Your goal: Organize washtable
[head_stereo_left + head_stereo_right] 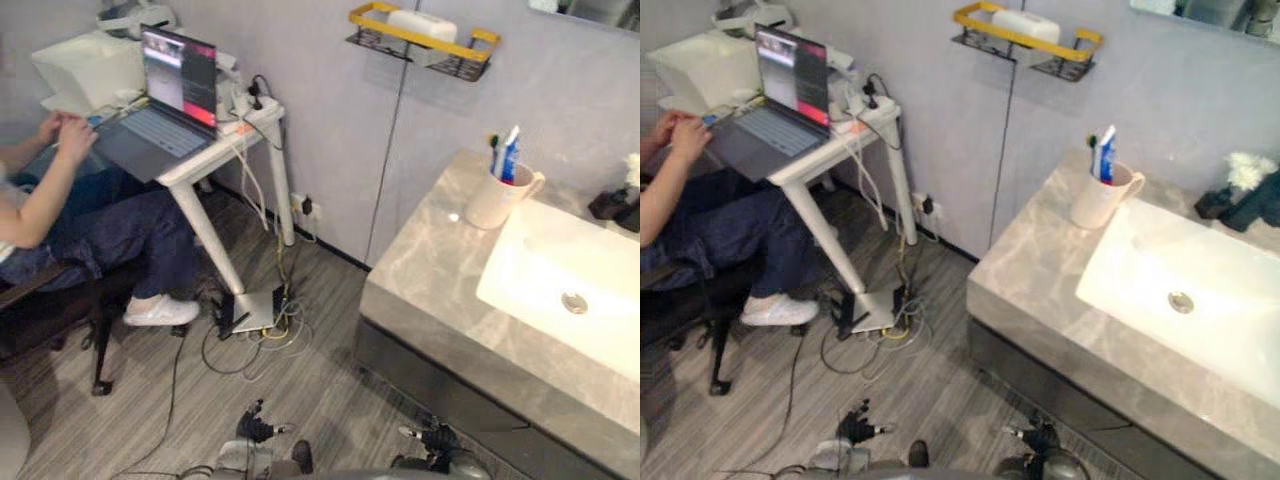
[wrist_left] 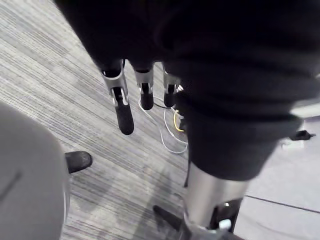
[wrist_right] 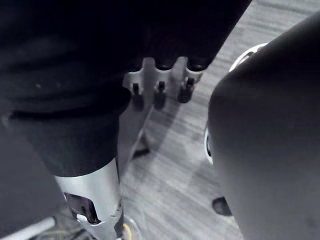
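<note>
The grey marble washtable (image 1: 440, 270) stands at the right with a white sink (image 1: 560, 270) set in it. A cream cup (image 1: 497, 198) holding a toothbrush and a toothpaste tube stands at the sink's back left corner. Dark small items (image 1: 618, 205) sit at the counter's back right, one with a white tuft. On the wall above hangs a yellow-rimmed shelf (image 1: 425, 38) with a white bar on it. My left hand (image 1: 255, 428) and right hand (image 1: 435, 437) hang low over the floor, in front of the counter. Both are open and hold nothing, as the straight fingers (image 2: 124, 112) (image 3: 159, 95) show.
A person (image 1: 60, 200) sits at the left, hands together beside a laptop (image 1: 165, 105) on a white desk (image 1: 215, 150). Loose cables and a flat box (image 1: 255, 310) lie on the striped floor by the desk leg. The person's chair (image 1: 60, 310) stands at the far left.
</note>
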Robot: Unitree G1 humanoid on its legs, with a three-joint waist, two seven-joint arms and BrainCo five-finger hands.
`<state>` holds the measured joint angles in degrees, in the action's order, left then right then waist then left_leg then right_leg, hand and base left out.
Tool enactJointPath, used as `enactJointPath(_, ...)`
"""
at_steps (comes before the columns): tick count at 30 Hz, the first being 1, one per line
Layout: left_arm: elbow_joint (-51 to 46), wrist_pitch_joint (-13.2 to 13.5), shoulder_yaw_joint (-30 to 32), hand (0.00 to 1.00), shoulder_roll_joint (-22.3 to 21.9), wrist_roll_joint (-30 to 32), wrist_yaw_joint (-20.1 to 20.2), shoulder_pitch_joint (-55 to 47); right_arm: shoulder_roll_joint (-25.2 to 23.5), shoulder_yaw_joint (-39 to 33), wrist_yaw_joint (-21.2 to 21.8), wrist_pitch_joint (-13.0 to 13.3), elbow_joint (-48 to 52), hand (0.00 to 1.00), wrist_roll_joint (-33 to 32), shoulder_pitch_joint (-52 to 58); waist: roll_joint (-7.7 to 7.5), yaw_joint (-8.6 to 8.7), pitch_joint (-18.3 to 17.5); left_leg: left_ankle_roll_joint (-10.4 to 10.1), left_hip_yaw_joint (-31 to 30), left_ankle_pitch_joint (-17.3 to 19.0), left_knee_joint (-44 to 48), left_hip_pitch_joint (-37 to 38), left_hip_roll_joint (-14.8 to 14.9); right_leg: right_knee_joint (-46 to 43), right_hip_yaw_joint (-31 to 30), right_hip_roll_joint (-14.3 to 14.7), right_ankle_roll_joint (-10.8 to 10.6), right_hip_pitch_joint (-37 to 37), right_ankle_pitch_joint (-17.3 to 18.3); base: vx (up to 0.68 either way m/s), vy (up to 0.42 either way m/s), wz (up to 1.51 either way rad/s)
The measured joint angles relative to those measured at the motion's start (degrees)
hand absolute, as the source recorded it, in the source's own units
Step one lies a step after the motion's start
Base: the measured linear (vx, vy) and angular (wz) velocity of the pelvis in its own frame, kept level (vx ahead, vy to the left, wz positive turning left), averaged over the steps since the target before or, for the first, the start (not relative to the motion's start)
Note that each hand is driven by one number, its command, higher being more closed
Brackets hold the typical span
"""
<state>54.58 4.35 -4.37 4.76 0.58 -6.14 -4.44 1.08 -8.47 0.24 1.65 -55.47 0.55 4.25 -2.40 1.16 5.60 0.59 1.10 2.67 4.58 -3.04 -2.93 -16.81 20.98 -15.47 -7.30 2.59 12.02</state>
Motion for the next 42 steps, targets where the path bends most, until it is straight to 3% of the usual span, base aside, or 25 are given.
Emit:
enactJointPath(1, 0.0, 0.0, 0.0, 0.00, -0.1, 0.0, 0.0, 0.0, 0.0, -0.1, 0.0, 0.0, 0.0, 0.00, 0.0, 0.0, -0.02, 0.22, 0.0, 0.3, -1.8, 0.1, 0.6, -0.5, -0.6, -0.4, -3.6, 1.6, 0.8, 0.5, 1.5, -0.01, -0.053, 1.48)
enactJointPath(3, -0.1, 0.0, 0.1, 0.00, -0.1, 0.0, 0.0, 0.1, -0.1, 0.4, 0.0, 0.0, -0.9, 0.00, 0.2, -0.5, -0.58, 1.07, 0.1, 0.8, -9.7, -0.2, 3.2, -2.6, -3.2, -2.4, -18.2, 8.3, 5.7, 0.5, 4.9, 0.05, -0.113, 1.82)
enactJointPath(6, -0.1, 0.0, 0.0, 0.00, 0.1, 0.0, -0.1, 0.8, 0.4, 1.8, 0.2, -0.1, -2.3, 0.00, 0.3, -1.5, -0.44, 0.99, 1.0, 0.6, -18.5, -0.5, 5.0, -3.3, -4.4, -8.7, -30.9, 12.9, 7.7, 1.7, 5.3, 0.07, -0.135, 1.65)
enactJointPath(8, -0.1, 0.2, 0.4, 0.00, 0.7, 0.1, -0.1, 0.7, -0.4, 2.9, 0.1, -0.1, -2.4, 0.00, 0.1, -1.4, -2.07, 0.04, 1.2, 0.0, -21.8, -0.2, 6.3, -3.7, -6.1, -6.3, -31.9, 12.4, 6.0, 0.0, 5.8, 0.04, -0.147, 1.35)
enactJointPath(9, -0.8, 0.3, 1.8, 0.00, -0.1, 0.1, -0.1, 1.4, -0.9, 2.9, 0.1, -0.2, -2.0, 0.00, 0.1, -1.6, -2.33, -2.08, 1.2, -0.7, -23.3, -0.6, 6.7, -4.8, -6.2, -5.5, -28.9, 11.8, 6.0, -0.7, 6.2, 0.03, -0.140, 1.06)
enactJointPath(12, -1.4, 0.6, 2.8, 0.00, -2.0, 0.1, -0.2, 2.0, -0.9, 4.0, 0.0, -0.2, -1.1, 0.00, 0.0, -2.6, -1.28, -2.10, 1.8, -1.7, -25.5, -2.5, 8.2, -8.0, -7.1, -3.7, -21.8, 12.1, 6.2, -1.7, 6.0, -0.01, -0.125, 1.36)
enactJointPath(14, -2.6, 0.6, 2.8, 0.00, -2.5, 0.1, -0.2, 1.9, -2.0, 4.0, -0.1, -0.2, -1.0, 0.00, 0.0, -2.9, -1.06, -2.39, 2.3, -1.3, -23.1, -4.6, 8.1, -8.9, -6.9, -2.2, -17.4, 12.0, 6.8, -3.5, 5.0, -0.05, -0.002, 1.45)
enactJointPath(15, -3.4, 0.6, 2.8, 0.00, -2.6, 0.1, -0.3, 1.8, -2.6, 4.0, -0.1, -0.2, -0.9, 0.00, 0.1, -3.4, -1.27, -2.79, 2.6, 0.0, -17.6, -6.9, 6.6, -9.3, -6.4, -1.7, -15.0, 11.7, 7.4, -3.9, 4.3, -0.08, 0.031, 1.15)
enactJointPath(16, -3.5, 0.7, 2.9, 0.00, -2.7, 0.1, -0.3, 2.3, -3.0, 3.9, -0.1, 0.0, -0.9, 0.00, 0.1, -4.2, -0.56, -2.64, 2.9, 2.8, -6.5, -4.6, 7.4, -10.1, -3.9, -0.5, -12.2, 12.0, 7.5, -4.5, 3.8, -0.08, 0.021, 1.08)
enactJointPath(17, -3.3, 0.5, 2.9, 0.00, -2.7, 0.1, -0.3, 2.7, -3.1, 3.9, -0.1, 0.2, -1.0, 0.00, 0.1, -4.5, 0.10, -2.24, 3.1, 3.6, 0.3, -2.0, 10.7, -11.1, -2.0, 0.0, -10.6, 12.3, 7.6, -5.2, 3.9, -0.07, 0.044, 0.96)
enactJointPath(18, -3.1, 0.3, 2.6, 0.00, -2.9, 0.1, -0.3, 2.7, -3.0, 4.0, -0.1, 0.2, -1.2, 0.00, 0.1, -5.1, 1.17, -1.96, 3.8, 4.2, 12.6, 3.2, 16.2, -12.2, 2.9, -0.5, -8.0, 13.0, 7.6, -5.6, 3.9, -0.05, 0.060, 0.94)
enactJointPath(19, -2.6, 0.4, 1.9, 0.00, -3.2, 0.1, -0.1, 2.5, -2.4, 4.0, -0.1, 0.2, -1.6, 0.00, 0.1, -5.1, 2.85, -2.03, 3.8, 6.2, 17.7, 4.1, 16.1, -11.9, 4.7, -1.6, -6.3, 13.7, 7.5, -5.7, 4.0, -0.06, 0.087, 0.87)
enactJointPath(20, -2.3, 0.5, 1.5, 0.00, -3.2, 0.1, -0.1, 2.6, -2.4, 4.0, -0.1, 0.2, -1.6, 0.00, 0.1, -5.2, 2.88, -2.15, 3.8, 6.7, 17.0, 3.3, 15.1, -11.6, 3.9, -1.7, -6.0, 13.5, 7.3, -5.7, 4.1, -0.02, 0.127, 0.87)
enactJointPath(21, -1.6, 0.5, 0.5, 0.00, -2.8, 0.1, 0.0, 3.0, -2.3, 4.0, -0.2, 0.2, -1.6, 0.00, 0.0, -4.7, 2.28, -2.01, 3.8, 5.6, 14.5, 1.4, 9.7, -9.4, 0.6, -1.0, -5.1, 12.4, 6.6, -6.2, 4.7, -0.03, 0.158, 0.98)
enactJointPath(23, 0.1, 0.2, -0.1, 0.00, -2.7, 0.1, 0.2, 3.9, -2.2, 3.9, -0.1, 0.2, -2.2, 0.00, 0.1, -4.2, 0.31, -1.00, 3.9, 4.6, 15.4, 3.1, 6.1, -7.6, -2.2, 3.4, -4.9, 9.6, 6.4, -7.9, 4.7, -0.02, 0.133, 1.02)
enactJointPath(24, 0.1, 0.1, 0.0, 0.00, -2.0, 0.2, 0.4, 4.4, -2.1, 3.9, -0.1, 0.2, -2.3, 0.00, 0.1, -4.5, 0.97, -0.69, 3.9, 10.2, 15.7, 8.3, 20.1, -11.2, 0.8, 1.7, -2.4, 8.8, 4.6, -8.3, 4.7, 0.03, 0.067, 0.65)
enactJointPath(25, 0.6, 0.0, -0.1, 0.00, -1.6, 0.2, 0.7, 4.2, -1.8, 4.0, 0.0, 0.3, -1.7, 0.00, 0.3, -4.7, 2.82, -0.97, 3.6, 8.2, 13.4, 11.1, 25.3, -11.3, 4.8, -1.0, -1.6, 10.2, 3.7, -8.2, 5.9, 0.05, 0.114, 0.77)
enactJointPath(26, 1.9, -0.4, -0.4, 0.00, -1.3, 0.2, 1.0, 4.3, -1.7, 3.9, -0.2, 0.1, -2.3, 0.00, 0.8, -5.6, 1.98, -0.58, 4.0, 4.4, 9.3, 12.6, 23.5, -9.9, 1.8, -5.9, -1.8, 8.0, 2.7, -7.6, 8.1, 0.06, 0.164, 0.68)
enactJointPath(27, 2.0, -0.4, -0.9, 0.00, -0.7, 0.2, 1.1, 4.4, -1.4, 3.7, -0.1, 0.0, -2.5, 0.00, 1.3, -5.1, 0.80, -0.41, 3.8, 5.1, 8.6, 10.9, 20.7, -8.2, -0.1, -10.2, -2.5, 6.0, 2.8, -5.5, 8.1, 0.05, 0.150, 0.74)
enactJointPath(30, 2.2, -0.5, -2.4, 0.00, 0.2, 0.5, 1.1, 4.0, -1.5, 3.9, 0.0, 0.0, -2.1, 0.00, 1.9, -4.9, 0.18, -0.50, 3.3, 5.4, 4.6, 7.5, 15.5, -6.9, -3.4, -15.3, -9.9, 5.8, 3.1, -1.1, 8.0, 0.05, 0.151, 0.93)
enactJointPath(33, 2.2, -0.5, -2.4, 0.00, 0.3, 1.3, 1.2, 3.8, -1.4, 3.9, 0.0, 0.0, -2.2, 0.00, 1.9, -5.0, 0.38, -0.61, 3.3, 3.0, 0.1, 4.8, 9.5, -4.2, -6.0, -12.9, -15.7, 6.4, 2.9, 0.8, 8.0, 0.07, 0.053, 0.77)
enactJointPath(36, 2.2, -0.7, -2.2, 0.00, 0.4, 1.8, 1.2, 2.2, -0.7, 4.4, 0.0, 0.2, -1.6, 0.00, 1.8, -5.0, 2.13, -0.57, 2.8, 4.4, -4.5, 2.1, 6.0, -2.4, -6.4, -11.6, -22.7, 9.0, 2.1, 4.1, 7.5, 0.09, 0.030, 0.74)
enactJointPath(39, 2.3, -0.8, -1.5, 0.00, 0.4, 1.9, 1.3, 1.6, -0.6, 5.2, 0.0, 0.2, -1.6, 0.00, 1.8, -5.0, 1.90, -0.59, 2.5, 3.4, -9.4, -1.1, 1.3, 1.1, -7.6, -10.7, -24.1, 9.6, 1.1, 5.6, 6.7, 0.10, -0.048, 0.92)
enactJointPath(41, 2.2, -0.8, 0.3, 0.00, -0.2, 2.1, 1.3, 1.2, -0.6, 6.0, 0.0, 0.2, -1.5, 0.00, 1.9, -4.5, 1.78, -0.63, 2.1, -0.9, -11.4, -0.1, -1.8, 2.9, -7.5, -7.6, -23.8, 10.3, 1.8, 5.2, 6.3, 0.07, -0.077, 0.99)
enactJointPath(42, 2.1, -0.7, 3.4, 0.00, 0.3, 2.2, 1.3, 1.5, -2.3, 6.5, 0.0, 0.1, -1.0, 0.00, 1.9, -4.6, -0.90, -0.41, 2.0, 1.1, -2.1, 6.0, 5.0, -1.4, -5.7, -3.7, -23.2, 8.6, 2.2, 4.5, 3.7, 0.04, -0.148, 1.27)
